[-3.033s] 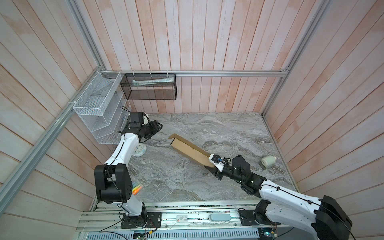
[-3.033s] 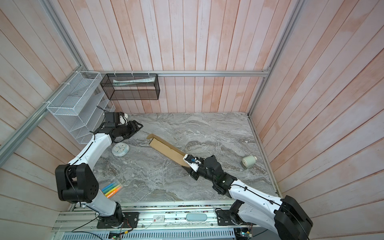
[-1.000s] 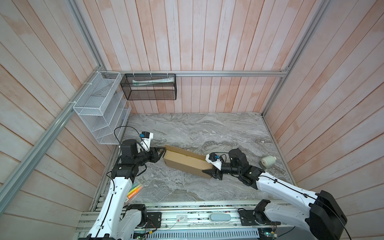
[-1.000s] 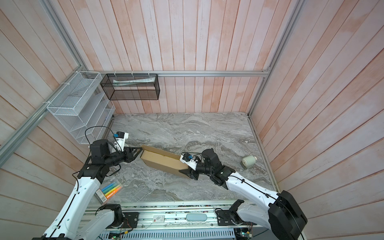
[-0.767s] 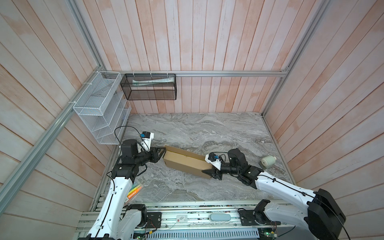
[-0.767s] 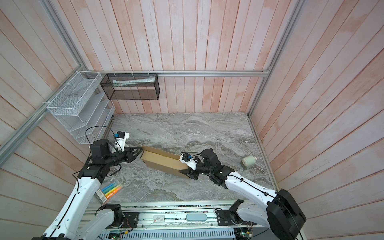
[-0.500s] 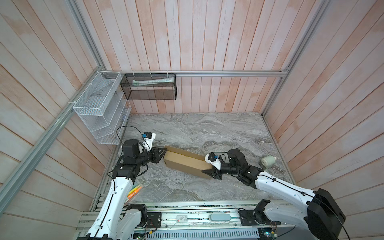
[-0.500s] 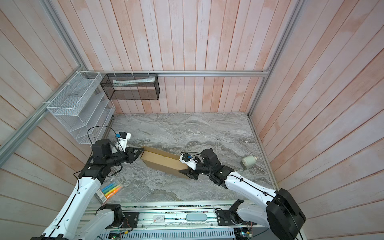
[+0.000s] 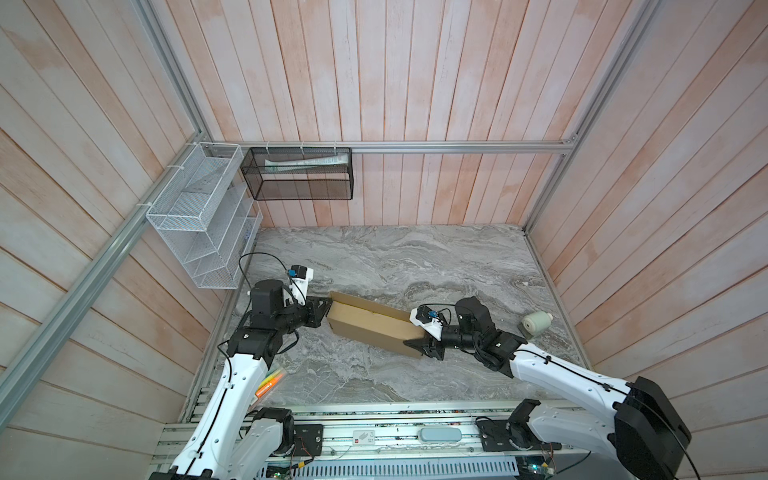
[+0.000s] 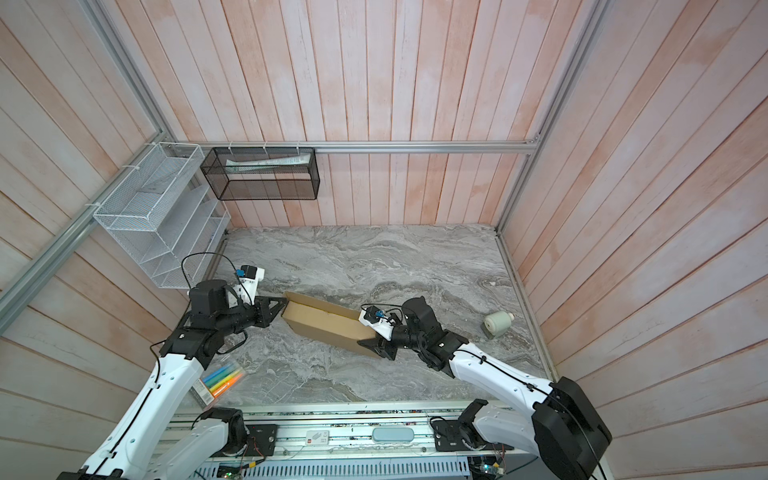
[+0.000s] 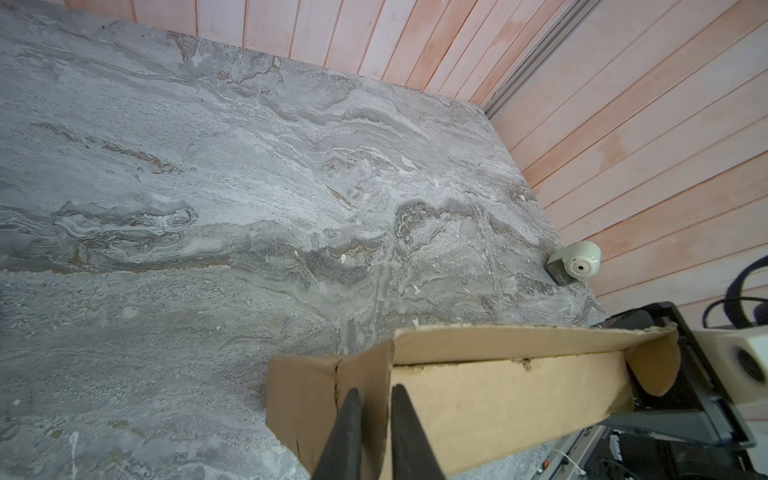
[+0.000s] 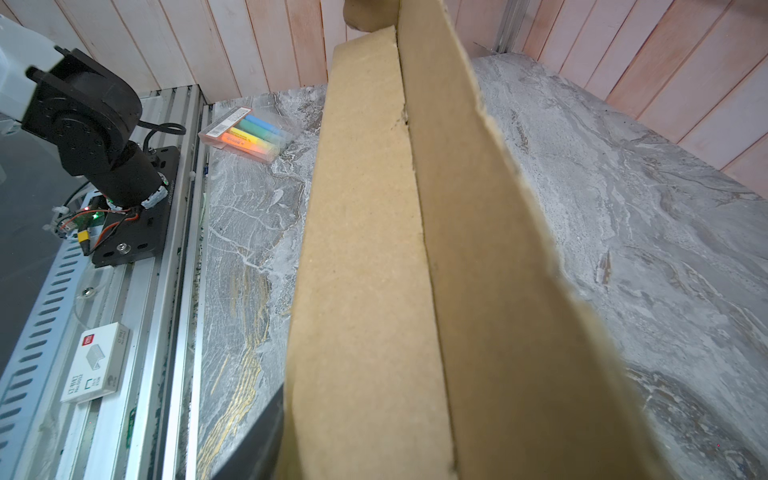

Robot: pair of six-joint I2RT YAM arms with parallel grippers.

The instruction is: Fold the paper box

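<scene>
The paper box [image 9: 374,326] [image 10: 328,322] is a long, shallow brown cardboard tray, held slanted just over the marble top between my two grippers. My left gripper [image 9: 326,309] [image 10: 280,305] is at its left end. In the left wrist view its two black fingers [image 11: 353,415] pinch the short end wall of the box [image 11: 498,395], shut on it. My right gripper [image 9: 413,336] [image 10: 368,336] is shut on the box's right end. In the right wrist view the cardboard [image 12: 365,249] fills the jaws and only one finger [image 12: 257,440] shows.
A pale roll [image 9: 536,323] [image 11: 575,262] lies by the right wall. A pack of highlighters [image 10: 218,380] [image 12: 245,135] sits at the front left corner. A white wire rack [image 9: 199,216] and a black mesh basket [image 9: 299,174] hang on the walls. A staples box [image 12: 97,361] lies on the front rail.
The left gripper's fingers have closed onto the box's left end wall. The right gripper has turned in place, and the box's left end has swung toward the front.
</scene>
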